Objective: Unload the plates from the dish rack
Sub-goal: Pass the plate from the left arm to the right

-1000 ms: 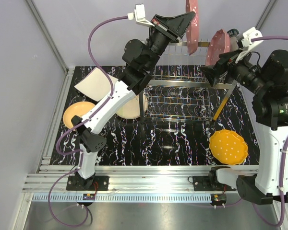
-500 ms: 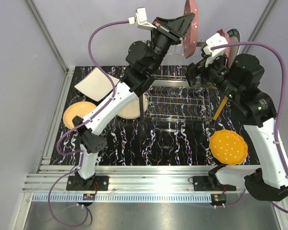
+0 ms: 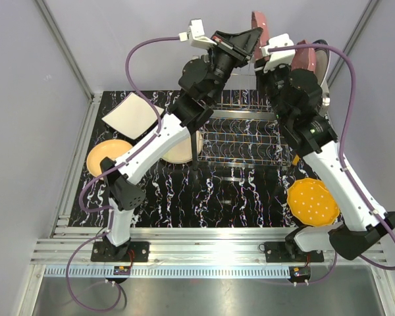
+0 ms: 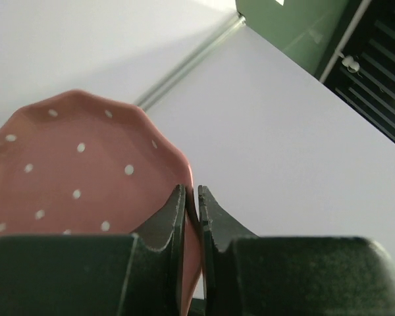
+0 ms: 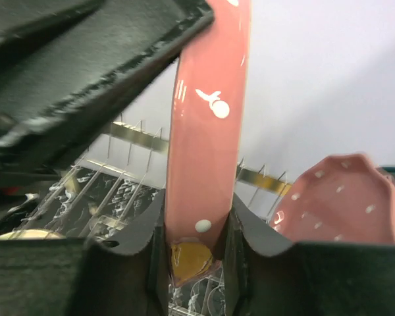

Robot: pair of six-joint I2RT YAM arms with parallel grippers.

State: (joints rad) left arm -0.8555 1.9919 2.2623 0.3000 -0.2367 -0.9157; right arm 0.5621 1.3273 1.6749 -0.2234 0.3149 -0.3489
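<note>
Leftmost, a white square plate point(image 3: 127, 113) lies flat and tilted cornerwise close to the desk's point(image 3: 237, 191) left edge. A round yellow-orange plate point(image 3: 104, 157) sits just in front of it, near the same edge. A cream plate point(image 3: 178, 150) lies beside the rack's left end, partly under the left arm. The desk is glossy black with white marble veining, bounded by pale walls and a ribbed metal rail along its near edge. High over the back of the desk, the left fingers point(image 4: 172, 220) are closed to a thin slit, pinching the scalloped rim of the pink polka-dotted plate point(image 4: 79, 171). That plate stands upright, lifted above the tines. The right fingers point(image 5: 151, 227) have closed to a narrow gap filled by the same plate's lower rim, one black pad against each glazed face. The left arm's dark housing is close above them. Below lies the dish rack point(image 3: 243, 141), a long rectangular cage of shiny chrome wire with rows of upright tines, its front well apart from the near rail. At its right end a second pink plate point(image 3: 304, 58) stands upright in the tines. A white plate with a dark rim point(image 3: 322, 62) stands just beside it, close to the right wall. An orange plate point(image 3: 313, 201) with white dots and a wavy edge lies flat near the desk's right front corner, apart from the rack.
</note>
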